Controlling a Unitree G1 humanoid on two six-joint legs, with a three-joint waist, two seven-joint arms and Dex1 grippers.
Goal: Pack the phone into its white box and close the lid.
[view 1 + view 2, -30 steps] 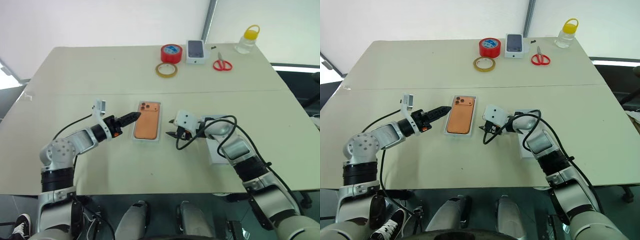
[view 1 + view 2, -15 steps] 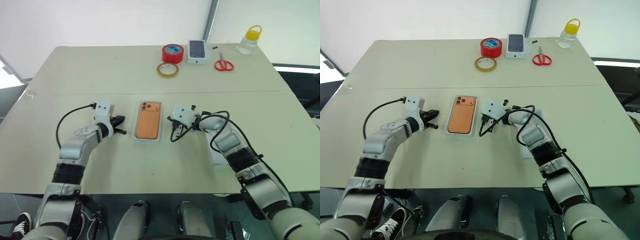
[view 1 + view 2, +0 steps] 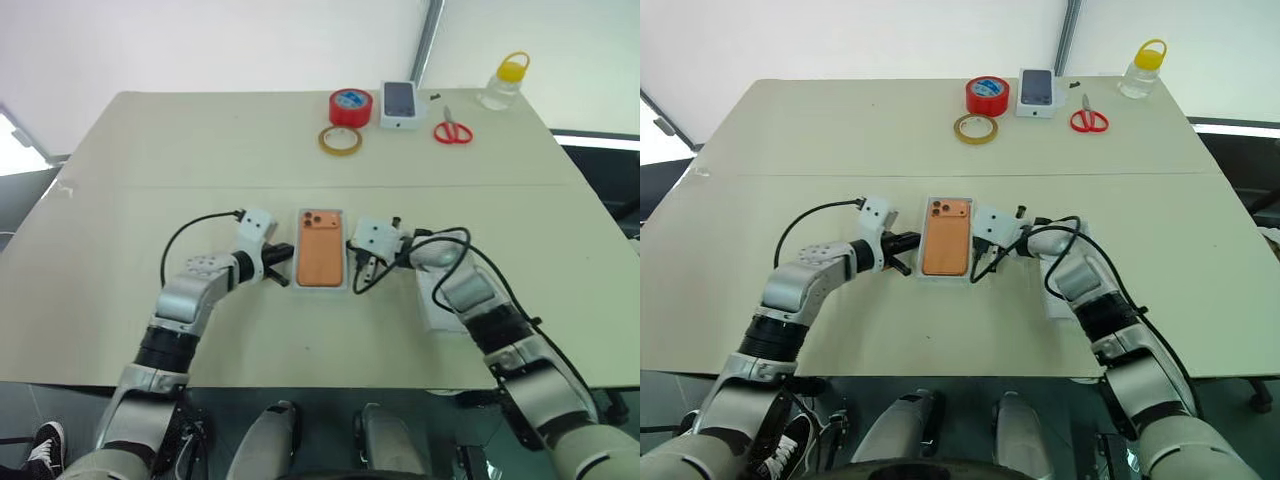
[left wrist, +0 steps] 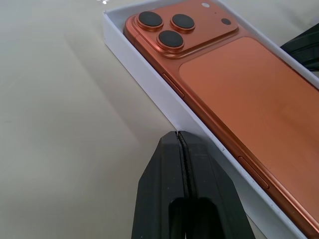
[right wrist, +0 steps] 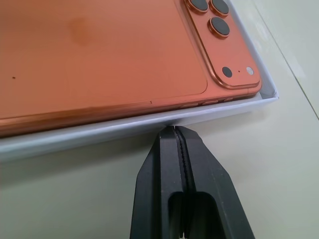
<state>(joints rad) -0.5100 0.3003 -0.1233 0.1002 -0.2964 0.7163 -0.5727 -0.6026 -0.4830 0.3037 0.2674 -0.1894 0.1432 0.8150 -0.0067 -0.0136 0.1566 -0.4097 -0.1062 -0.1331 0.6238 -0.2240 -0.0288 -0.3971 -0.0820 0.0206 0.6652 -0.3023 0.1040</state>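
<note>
Two grippers flank the work, and I go from the beige table (image 3: 150, 160) down. At my end of it sits the white box (image 3: 322, 287), and the phone (image 3: 320, 261) lies inside it, back up, its camera cluster at the far end. I see the left gripper (image 4: 178, 137) with its fingers pressed together on nothing, tips right against the box's left wall. I see the right gripper (image 5: 173, 130) likewise closed and empty, tips against the right wall. Under my right forearm lies a flat white piece (image 3: 437, 305), mostly hidden. Along the far edge stand a small white box (image 3: 399, 103), a red tape roll (image 3: 350, 106), a tan tape ring (image 3: 341, 140), red-handled scissors (image 3: 452, 129) and a yellow-capped bottle (image 3: 503, 84).
</note>
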